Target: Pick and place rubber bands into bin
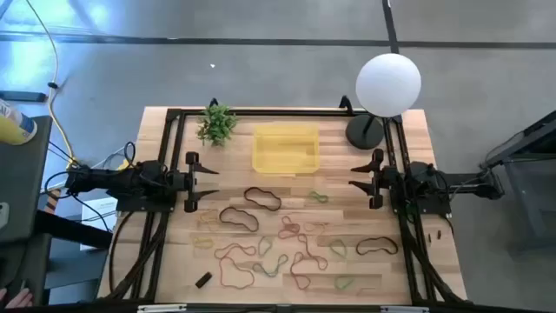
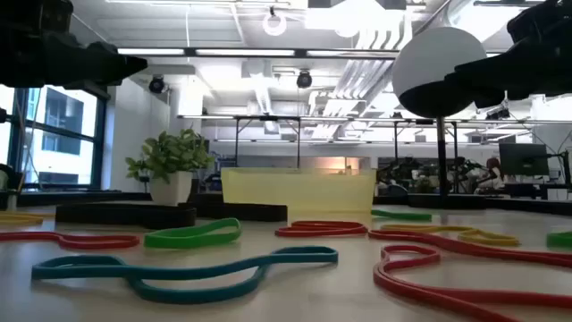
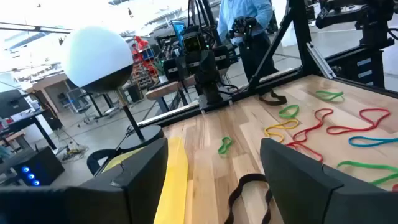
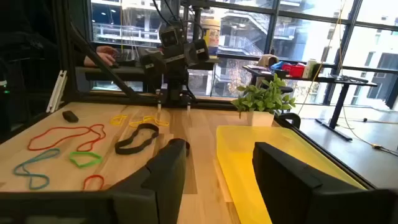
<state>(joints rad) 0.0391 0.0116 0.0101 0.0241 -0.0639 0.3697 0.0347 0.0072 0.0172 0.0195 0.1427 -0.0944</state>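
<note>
Both arms parked at opposite surface edges, nothing gripped.

Left gripper [image 1: 214,182] fingers wide apart, empty; right gripper [image 1: 354,181] fingers spread too, empty. Thin floppy rubber bands of mixed colours [image 1: 287,239] scattered over wooden surface [image 1: 434,252], none in shallow translucent yellow plastic bin [image 1: 286,149] between grippers, beside small green potted plant [image 1: 216,124].

wooden table [image 1: 417,252] with scattered rubber bands [image 1: 287,243], yellow bin [image 1: 286,149], plant [image 1: 216,124]
</note>
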